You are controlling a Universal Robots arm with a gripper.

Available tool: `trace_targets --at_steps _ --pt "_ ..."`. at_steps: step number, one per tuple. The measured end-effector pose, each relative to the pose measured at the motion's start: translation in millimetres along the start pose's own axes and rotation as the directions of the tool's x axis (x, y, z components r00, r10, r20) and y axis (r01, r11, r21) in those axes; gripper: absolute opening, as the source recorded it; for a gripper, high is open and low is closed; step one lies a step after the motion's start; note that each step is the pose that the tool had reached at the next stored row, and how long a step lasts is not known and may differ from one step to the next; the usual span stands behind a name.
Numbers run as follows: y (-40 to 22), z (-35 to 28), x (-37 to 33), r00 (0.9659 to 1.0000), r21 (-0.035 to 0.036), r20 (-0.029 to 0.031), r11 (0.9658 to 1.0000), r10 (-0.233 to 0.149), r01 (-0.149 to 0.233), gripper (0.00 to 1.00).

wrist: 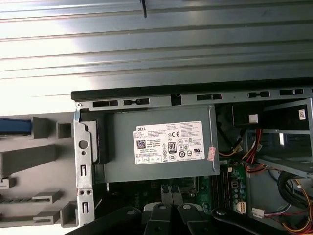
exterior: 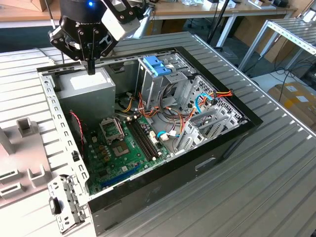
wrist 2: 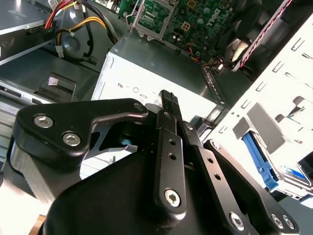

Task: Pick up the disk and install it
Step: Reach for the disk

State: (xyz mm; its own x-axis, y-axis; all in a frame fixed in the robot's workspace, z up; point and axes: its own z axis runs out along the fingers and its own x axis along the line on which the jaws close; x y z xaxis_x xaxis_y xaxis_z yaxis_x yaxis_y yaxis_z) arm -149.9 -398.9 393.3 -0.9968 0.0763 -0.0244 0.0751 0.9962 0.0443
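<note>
So in the exterior view the gripper (exterior: 91, 68) is in the upper left of the frame, fingers pinched to a narrow point with nothing in them, hanging just above the grey power supply (exterior: 85, 88) in the back corner of the open computer case (exterior: 173, 168). The case sits on a ribbed metal table (exterior: 276, 163). The green motherboard (exterior: 123, 148) is lower middle, a light-blue latch piece (exterior: 157, 65) is top centre, and a tangle of coloured cables (exterior: 173, 118) runs in between. At the exterior view's left there's a pale holder block (exterior: 22, 158) just beside the case. In the second wrist view you're looking along the black fingers (wrist 2: 167, 105), closed against each other and empty, with the power supply (wrist 2: 161, 63) right beyond the tip. The disk (wrist 2: 259, 160) is out past the case's perforated wall (wrist 2: 274, 68), blue rail showing, not picked up and well apart from the gripper (wrist 2: 167, 98). The first wrist view looks down on the power supply (wrist: 161, 147) and its white sticker, with the gripper (wrist: 171, 193) closed over its edge. Outside the case, the holder block (wrist: 34, 156) has a blue strip in it that looks like the disk (wrist: 13, 126). The table (wrist: 146, 49) is beyond.
</note>
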Motion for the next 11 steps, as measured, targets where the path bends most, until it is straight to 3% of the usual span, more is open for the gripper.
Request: trace_targets --at_steps 11 --pt "-0.7 -0.2 9.4 1.0 0.0 0.0 1.0 0.0 0.0 0.11"
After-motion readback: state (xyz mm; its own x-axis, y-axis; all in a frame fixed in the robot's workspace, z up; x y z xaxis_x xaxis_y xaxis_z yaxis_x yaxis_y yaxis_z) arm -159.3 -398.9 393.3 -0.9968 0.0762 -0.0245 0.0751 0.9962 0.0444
